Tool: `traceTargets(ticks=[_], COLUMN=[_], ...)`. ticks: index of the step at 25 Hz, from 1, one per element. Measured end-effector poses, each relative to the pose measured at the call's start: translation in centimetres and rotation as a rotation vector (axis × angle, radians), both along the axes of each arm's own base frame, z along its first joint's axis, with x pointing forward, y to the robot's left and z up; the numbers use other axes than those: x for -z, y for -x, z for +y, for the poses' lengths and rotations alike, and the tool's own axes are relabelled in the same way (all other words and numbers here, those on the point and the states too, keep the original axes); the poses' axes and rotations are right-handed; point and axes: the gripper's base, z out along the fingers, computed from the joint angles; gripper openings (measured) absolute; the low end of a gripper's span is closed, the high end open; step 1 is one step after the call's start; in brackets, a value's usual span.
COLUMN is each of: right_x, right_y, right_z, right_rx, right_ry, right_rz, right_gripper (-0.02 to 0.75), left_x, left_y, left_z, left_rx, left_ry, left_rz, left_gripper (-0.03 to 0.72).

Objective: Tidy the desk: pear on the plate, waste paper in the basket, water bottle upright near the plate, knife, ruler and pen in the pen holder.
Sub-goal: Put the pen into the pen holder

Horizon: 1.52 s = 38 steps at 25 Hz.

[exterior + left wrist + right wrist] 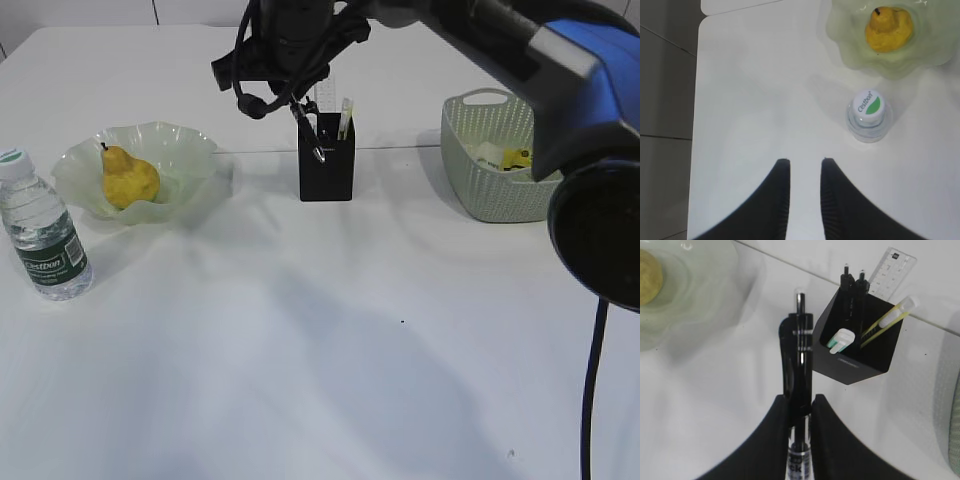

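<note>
The pen (799, 390) sits pinched between the jaws of my right gripper (800, 405), its black barrel pointing away from me with the tip just short of the pen holder (855, 347). In the exterior view that gripper (303, 112) hangs above the holder's left edge, the pen (310, 133) slanting down toward its opening. The black square holder stands just ahead and to the right of my fingers; inside it I see the clear ruler (891, 271) leaning at the far corner, two dark pen tops, a yellow-and-white knife handle (888, 319) and a white-ended piece near the front.

Ahead to my left, blurred at the edge, is the pale green plate (700, 285) with the yellow pear (649, 284) on it. Off to the right stands the green basket (480, 170), with the yellow and white waste paper (517, 158) inside.

My left gripper (804, 162) hovers over bare desk (750, 100), jaws slightly parted and holding nothing. Ahead and to its right the water bottle (868, 116) stands upright, white cap toward me, and just beyond it the plate with the pear.
</note>
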Motion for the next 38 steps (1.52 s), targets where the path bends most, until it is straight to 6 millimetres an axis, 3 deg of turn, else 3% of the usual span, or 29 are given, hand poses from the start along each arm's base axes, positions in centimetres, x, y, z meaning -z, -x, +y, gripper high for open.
traceTargets(ticks=[9, 25, 34, 38], right_x=[-2.2, -4.0, -4.8, -5.2], right_y=[-1.1, -4.5, -6.3, -6.6], right_z=[-1.6, -4.3, -7.3, -7.4], right_rx=[0.026, 0.028, 0.062, 0.053], right_ry=[-0.056, -0.161, -0.190, -0.205], right_rz=[-0.093, -0.334, -0.435, -0.477], right_gripper=[0.107, 0.107, 0.107, 0.106], left_x=[-0.1, -0.1, -0.2, -0.2], left_y=[-0.1, -0.2, -0.3, -0.3], left_z=[0.0, 0.0, -0.1, -0.1], left_rx=[0.005, 0.007, 0.013, 0.016], left_ry=[0.002, -0.002, -0.002, 0.000], left_rz=[-0.011, -0.020, -0.036, -0.044], left_gripper=[0.142, 0.142, 0.142, 0.142])
